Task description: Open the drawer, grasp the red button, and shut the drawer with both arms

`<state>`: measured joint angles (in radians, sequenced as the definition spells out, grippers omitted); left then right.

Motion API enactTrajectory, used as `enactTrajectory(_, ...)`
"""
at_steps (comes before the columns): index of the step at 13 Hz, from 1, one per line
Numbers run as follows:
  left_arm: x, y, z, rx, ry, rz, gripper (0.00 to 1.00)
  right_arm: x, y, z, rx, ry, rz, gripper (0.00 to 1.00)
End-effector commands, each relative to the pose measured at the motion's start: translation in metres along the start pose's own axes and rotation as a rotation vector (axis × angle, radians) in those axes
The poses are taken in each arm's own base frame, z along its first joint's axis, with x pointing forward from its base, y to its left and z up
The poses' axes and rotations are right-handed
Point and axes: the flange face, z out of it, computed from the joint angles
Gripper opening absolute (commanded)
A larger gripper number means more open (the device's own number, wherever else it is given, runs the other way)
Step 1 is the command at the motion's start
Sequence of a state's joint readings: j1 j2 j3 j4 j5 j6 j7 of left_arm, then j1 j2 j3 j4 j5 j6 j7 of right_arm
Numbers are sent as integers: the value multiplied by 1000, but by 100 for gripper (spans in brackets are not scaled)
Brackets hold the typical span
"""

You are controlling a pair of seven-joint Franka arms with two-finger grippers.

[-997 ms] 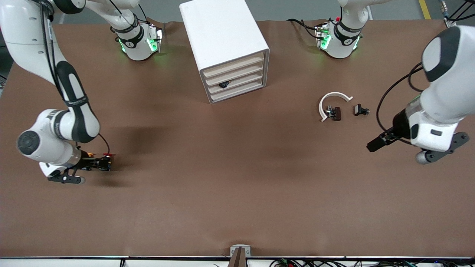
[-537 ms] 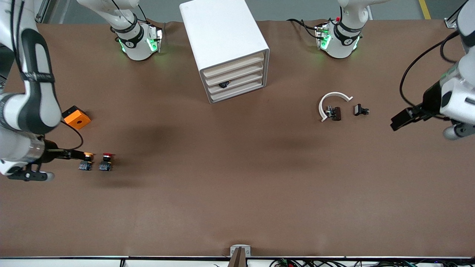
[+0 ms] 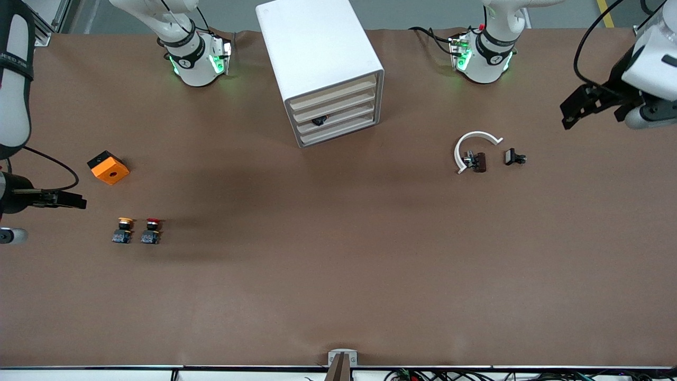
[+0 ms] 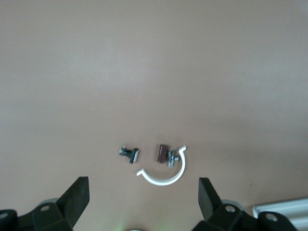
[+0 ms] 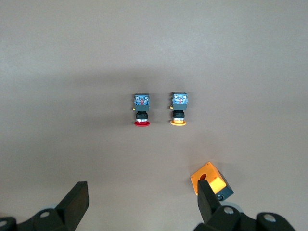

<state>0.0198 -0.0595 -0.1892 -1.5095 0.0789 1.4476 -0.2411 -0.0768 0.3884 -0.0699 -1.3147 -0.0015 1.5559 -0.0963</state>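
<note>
Four cream-fronted drawers sit shut in the white cabinet [image 3: 321, 67] at the middle of the bench's [image 3: 338, 296] edge where the arm bases stand; the drawer [image 3: 334, 116] with a dark object at its front is third from the top. Both arms are raised at the bench ends. The left gripper [image 3: 579, 106] hangs over the left arm's end, jaws spread wide and holding nothing; the right gripper [image 3: 66, 199] hangs over the right arm's end, jaws likewise wide and empty.

An orange cube [image 3: 108, 168] lies near the right arm's end. A white curved clip [image 3: 472, 145] with a brown block [image 3: 478, 162] and a small black part [image 3: 513, 156] lies toward the left arm's end.

The red-capped button [image 3: 152, 231] stands on the bench near the right arm's end, just beside a yellow-capped button [image 3: 122, 231], apart from it.

Risks, as I judge them: the twin buttons stand so close that wide jaws could straddle both or take the yellow one. The cabinet looks light, so a pull on a drawer could drag it unless the other arm braces it.
</note>
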Motion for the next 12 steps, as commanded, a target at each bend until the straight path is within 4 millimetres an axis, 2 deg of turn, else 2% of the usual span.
enactTrajectory(1,-43,0,-3,20,-1,57,100,-3,-6,-27,-15,22,-11,100)
enactTrajectory(3,-55,-5,-4,16,-1,51,100,-4,-12,-39,-18,48,-20,100)
enactTrajectory(4,-56,-7,1,-9,-14,46,100,-6,-14,-56,-25,80,-22,100)
enactTrajectory(6,-51,-18,4,-41,-22,24,100,-9,-10,-68,-24,104,-18,100)
enactTrajectory(8,-50,-18,5,-41,-24,28,100,-23,-13,-89,-23,126,-29,100)
enactTrajectory(10,-48,-20,8,-41,-30,29,100,-35,-16,-92,-1,73,-21,100)
enactTrajectory(12,-48,-23,14,-39,-41,21,100,-67,-11,-116,70,61,-14,100)
